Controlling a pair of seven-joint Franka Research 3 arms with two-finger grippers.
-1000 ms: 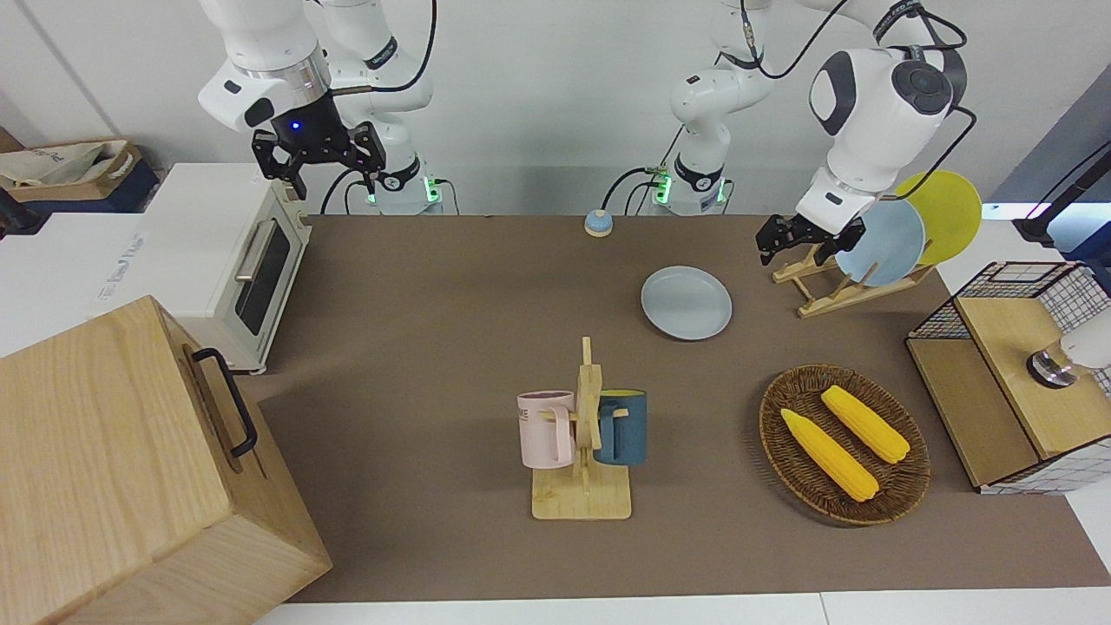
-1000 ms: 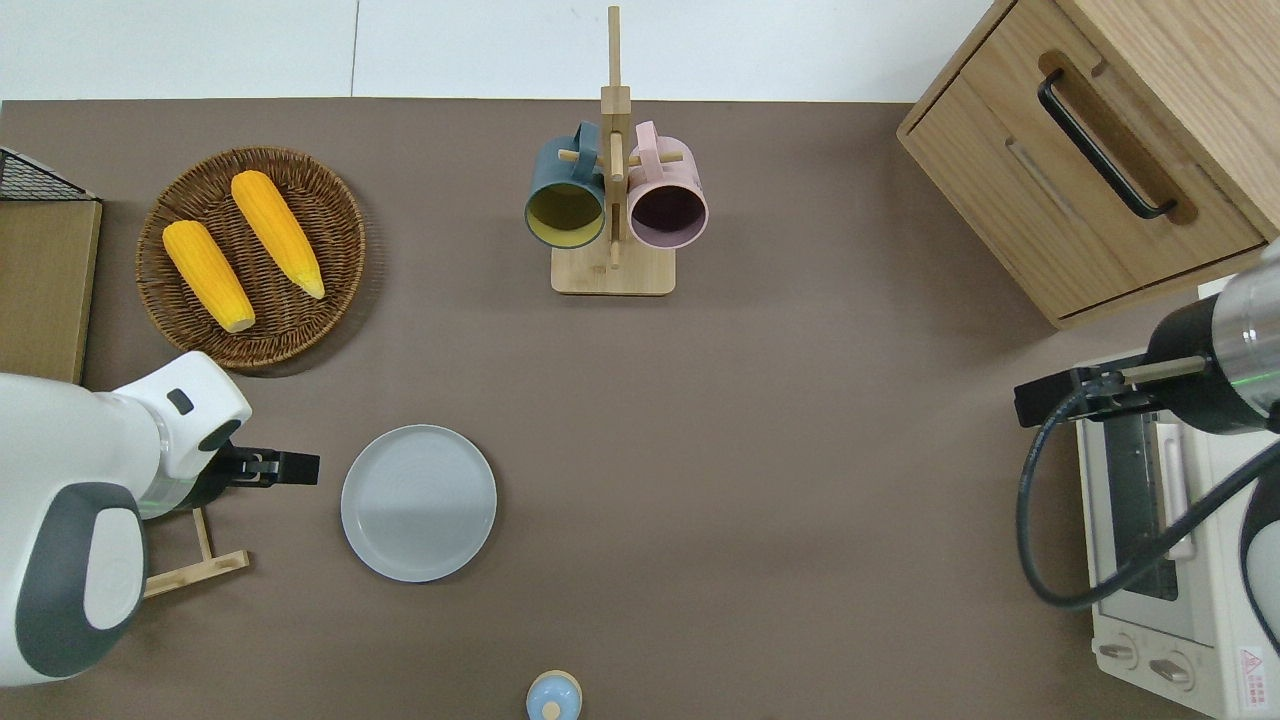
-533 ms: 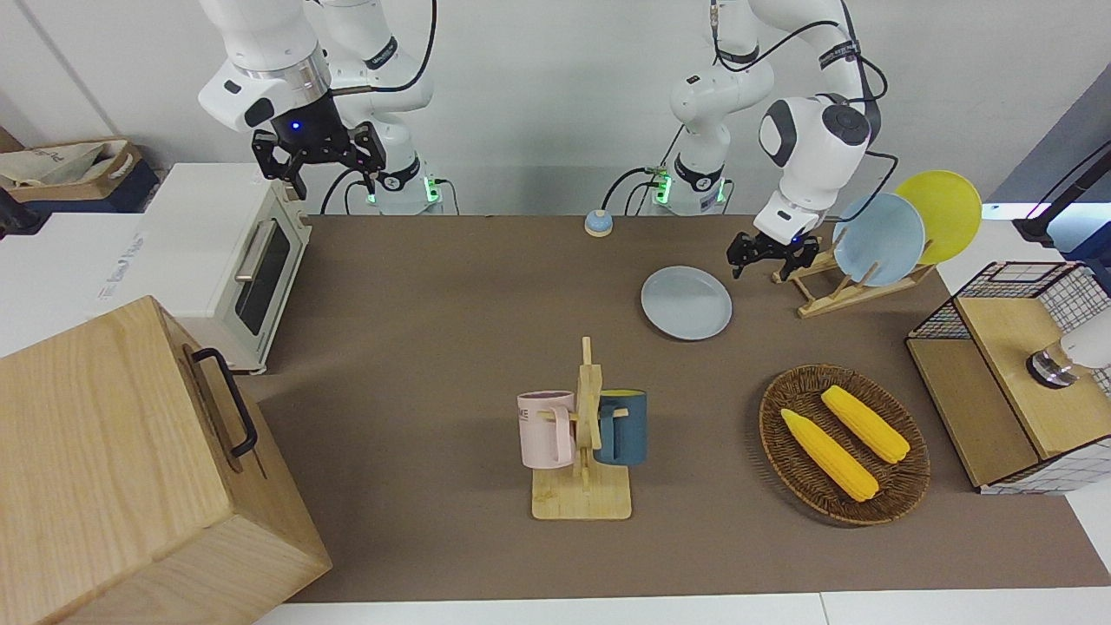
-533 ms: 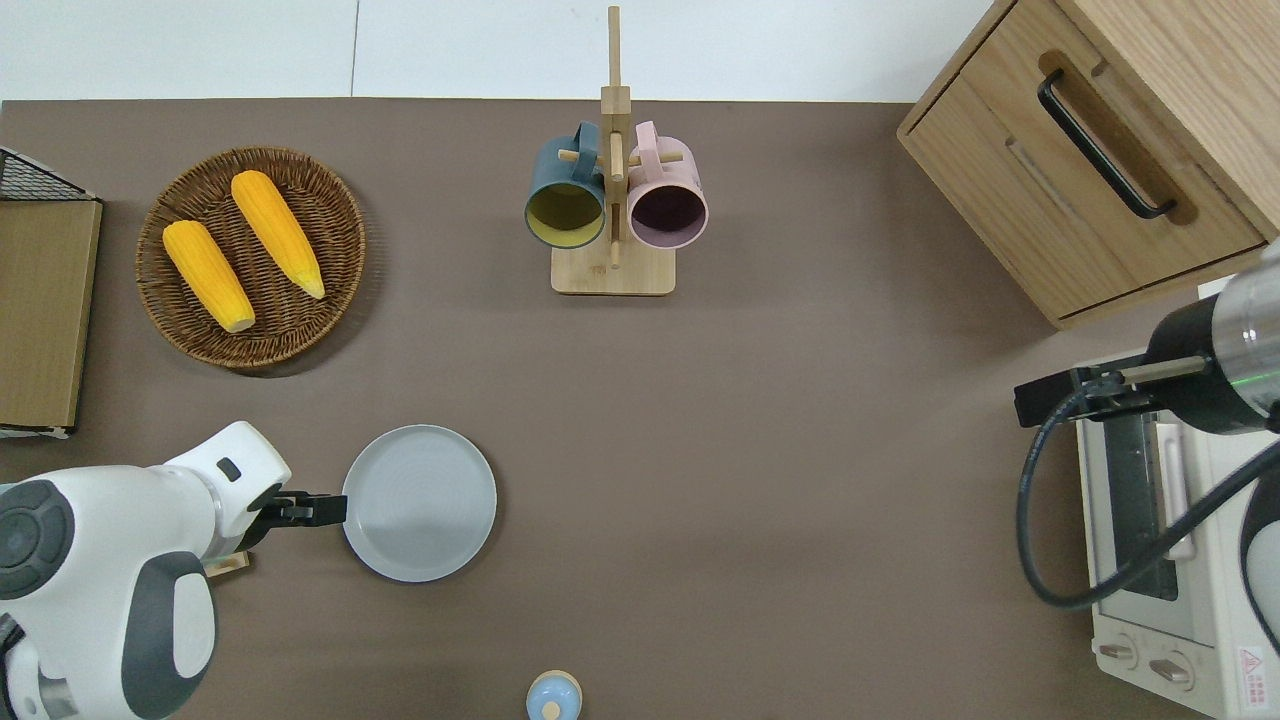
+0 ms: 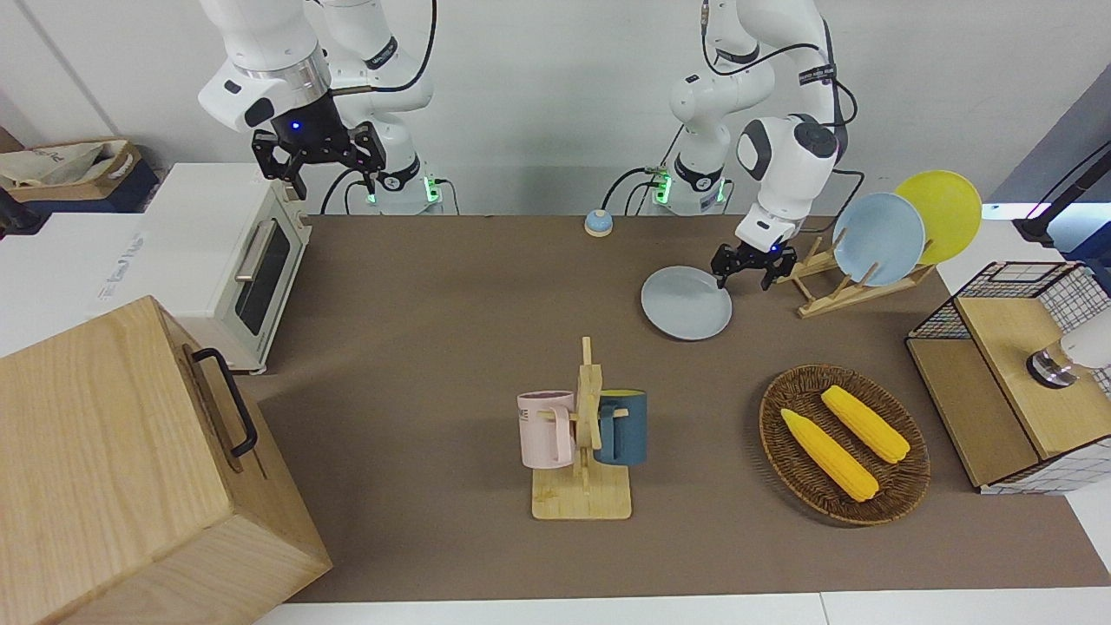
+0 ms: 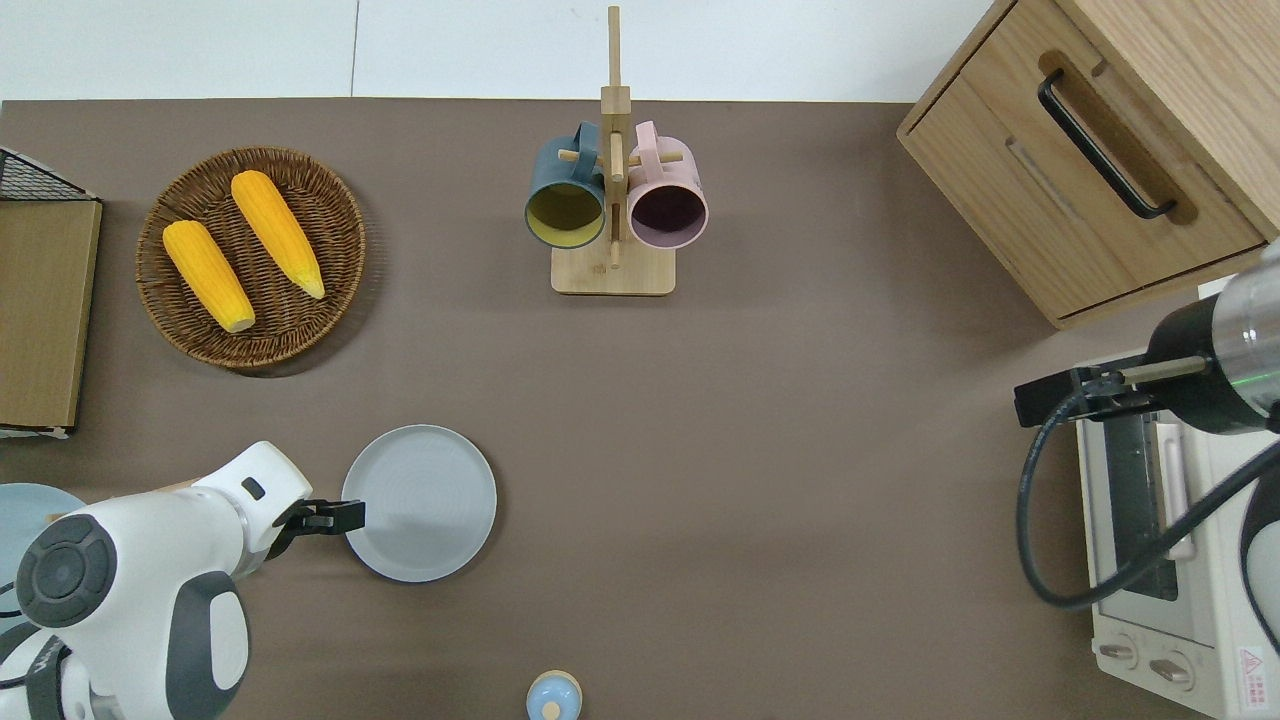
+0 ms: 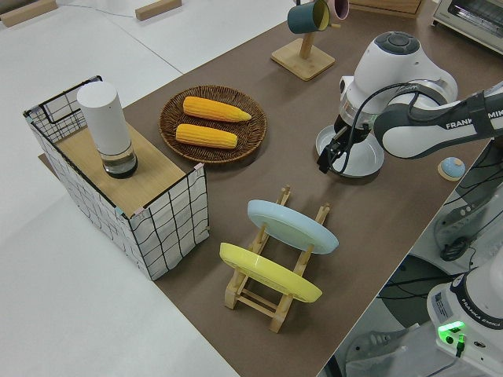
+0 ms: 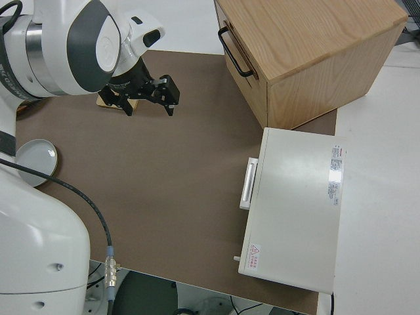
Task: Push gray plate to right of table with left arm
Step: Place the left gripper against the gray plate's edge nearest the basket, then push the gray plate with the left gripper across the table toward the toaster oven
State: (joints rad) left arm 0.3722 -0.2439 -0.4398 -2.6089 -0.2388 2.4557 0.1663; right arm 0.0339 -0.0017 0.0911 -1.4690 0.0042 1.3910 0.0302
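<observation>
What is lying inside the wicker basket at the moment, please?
Two yellow corn cobs lie side by side in the wicker basket. The weave around them is in plain view.

A wicker basket held two corn cobs side by side. A wooden mug stand carried a dark blue mug and a pink mug. A plate rack held a sky-blue plate and a yellow plate on edge. A wooden cabinet stood beside a white toaster oven.
</observation>
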